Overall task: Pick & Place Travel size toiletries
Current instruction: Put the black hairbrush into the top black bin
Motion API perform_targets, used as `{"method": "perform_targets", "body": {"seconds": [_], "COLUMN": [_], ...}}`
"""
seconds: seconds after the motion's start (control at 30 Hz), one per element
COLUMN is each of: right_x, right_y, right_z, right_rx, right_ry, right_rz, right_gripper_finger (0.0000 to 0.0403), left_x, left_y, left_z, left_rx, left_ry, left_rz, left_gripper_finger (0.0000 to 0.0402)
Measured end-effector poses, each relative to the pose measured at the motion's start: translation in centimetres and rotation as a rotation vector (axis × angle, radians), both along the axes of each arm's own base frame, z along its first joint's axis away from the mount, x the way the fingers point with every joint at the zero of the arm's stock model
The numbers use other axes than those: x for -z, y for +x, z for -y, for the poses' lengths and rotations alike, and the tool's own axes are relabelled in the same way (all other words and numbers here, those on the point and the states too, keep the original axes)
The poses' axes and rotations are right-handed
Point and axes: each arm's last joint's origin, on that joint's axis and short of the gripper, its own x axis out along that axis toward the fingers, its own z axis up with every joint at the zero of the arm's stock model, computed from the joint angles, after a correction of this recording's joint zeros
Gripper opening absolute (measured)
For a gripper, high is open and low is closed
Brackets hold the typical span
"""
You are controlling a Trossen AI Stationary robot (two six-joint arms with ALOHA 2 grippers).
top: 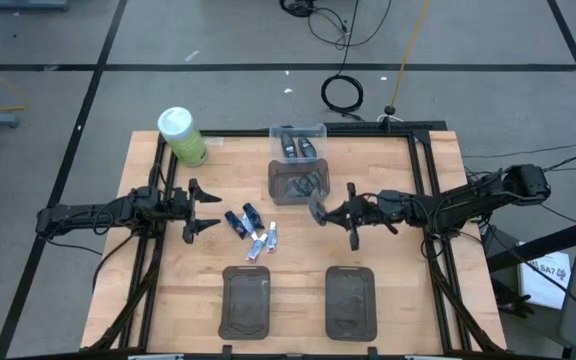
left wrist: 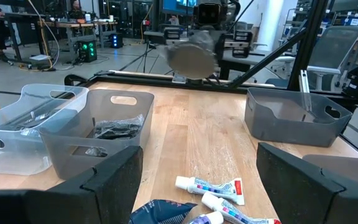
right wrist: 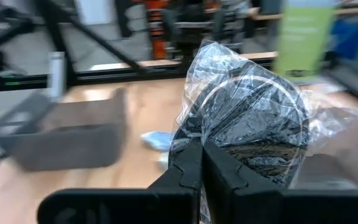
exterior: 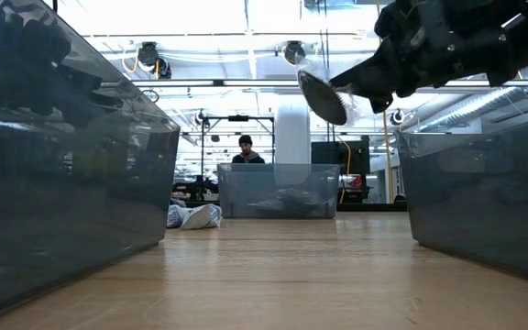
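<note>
My right gripper (top: 322, 212) is shut on a round flat grey pot in a crinkled see-through wrapper (right wrist: 247, 121). It hangs in the air just near of the grey bin (top: 298, 182), and the low view shows the pot (exterior: 322, 96) well above the table. My left gripper (top: 211, 209) is open and hovers left of the loose tubes. Dark blue mini tubes (top: 240, 220) and white-and-pale-blue mini tubes (top: 263, 242) lie flat on the wood, and the pale tubes (left wrist: 210, 185) also show just beyond the left fingers. More pots lie in the grey bin. My right gripper pinches the pot's rim and wrapper (right wrist: 213, 134) between its two fingers (right wrist: 188, 168). The fingers reach in level from the table's right side. The pot is lifted clear of the table and stands on edge, its flat face turned toward the wrist camera.
A clear bin (top: 298, 142) with dark items stands behind the grey bin. A big green bottle with a white cap (top: 181, 135) is at the far left. Two dark grey trays (top: 246, 300) (top: 351, 300) lie at the near edge. Bare wood lies between the trays and the bins.
</note>
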Motion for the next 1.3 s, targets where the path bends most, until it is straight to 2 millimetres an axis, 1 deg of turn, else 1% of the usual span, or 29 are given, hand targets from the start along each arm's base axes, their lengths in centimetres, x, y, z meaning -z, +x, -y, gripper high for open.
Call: {"method": "perform_targets", "body": {"seconds": [0.37, 0.43, 0.6, 0.8, 0.9, 1.0, 1.13, 1.23, 1.3], "right_x": [-0.9, -1.1, -1.5, -3.1, -4.0, -4.9, -4.9, -4.8, -4.4], "right_y": [0.0, 0.0, 0.5, 1.8, 2.4, 2.7, 3.3, 4.4, 5.2], "right_z": [0.7, 0.9, 1.9, 3.3, 4.1, 4.8, 5.5, 6.1, 6.5], "right_rx": [0.238, 0.278, 0.314, 0.279, 0.301, 0.325, 0.289, 0.256, 0.240], "right_ry": [-0.132, -0.143, -0.132, -0.127, -0.124, -0.125, -0.099, -0.071, -0.063], "right_rz": [0.079, 0.097, 0.130, 0.071, 0.009, -0.015, -0.028, -0.030, -0.076], "right_gripper_finger": [0.0000, 0.0000, 0.0000, 0.0000, 0.0000, 0.0000, 0.0000, 0.0000, 0.0000], "left_x": [0.0, 0.0, 0.0, 0.0, 0.0, 0.0, 0.0, 0.0, 0.0], "left_y": [0.0, 0.0, 0.0, 0.0, 0.0, 0.0, 0.0, 0.0, 0.0], "left_z": [0.0, 0.0, 0.0, 0.0, 0.0, 0.0, 0.0, 0.0, 0.0], "left_rx": [-0.001, -0.001, -0.001, -0.001, 0.000, 0.000, 0.000, 0.000, -0.001], "left_ry": [0.000, 0.000, 0.000, 0.000, 0.000, 0.000, 0.000, 0.000, 0.000], "left_rz": [0.000, 0.000, 0.000, 0.000, 0.000, 0.000, 0.000, -0.001, 0.000], "left_gripper_finger": [0.0306, 0.0306, 0.0306, 0.0306, 0.0306, 0.0306, 0.0306, 0.0306, 0.0306]}}
